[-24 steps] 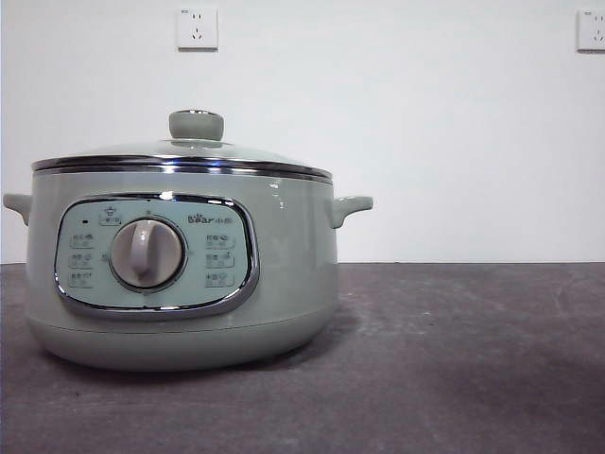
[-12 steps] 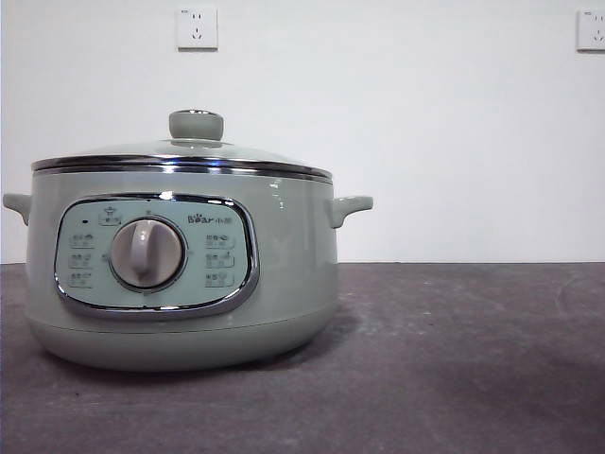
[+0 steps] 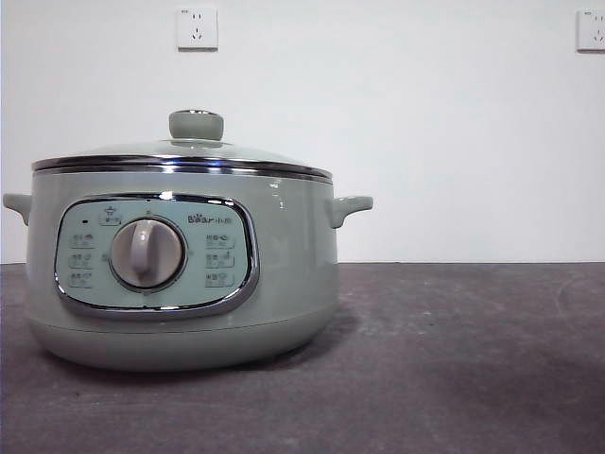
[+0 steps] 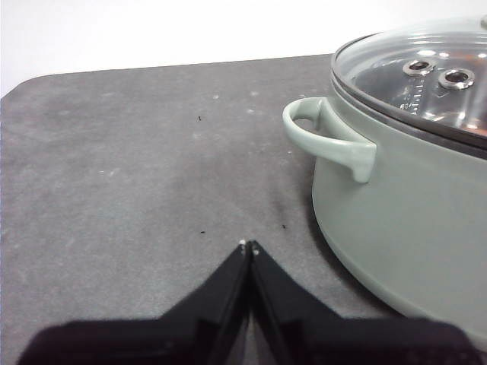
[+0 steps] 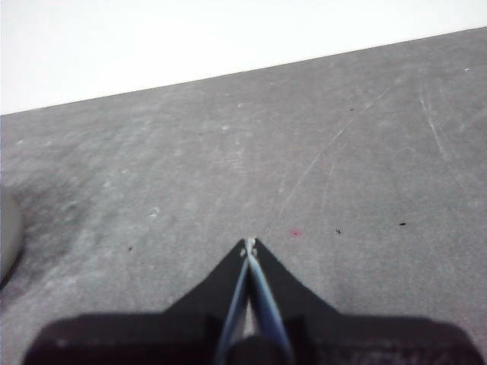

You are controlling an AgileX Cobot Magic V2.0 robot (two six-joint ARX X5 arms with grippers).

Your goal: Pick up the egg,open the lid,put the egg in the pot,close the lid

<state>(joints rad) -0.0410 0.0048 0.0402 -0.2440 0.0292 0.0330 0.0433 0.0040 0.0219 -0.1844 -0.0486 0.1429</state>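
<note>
My left hand (image 4: 248, 245) is pinched closed, empty, just beside the pot (image 4: 411, 205). The lid (image 3: 180, 156) sits on. My right hand (image 5: 249, 243), also closed, has bare surface (image 5: 319, 152) around.

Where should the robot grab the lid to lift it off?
Probably the stubby knob atop the lid, coming straight down from above. It sticks up at the dome's centre, narrow enough to pinch; the glass is smooth and its rim sits flush on the pot.

Just a dark grey table (image 3: 454, 359), a white wall (image 3: 425, 142) behind, two wall sockets (image 3: 197, 28) up high.
</note>
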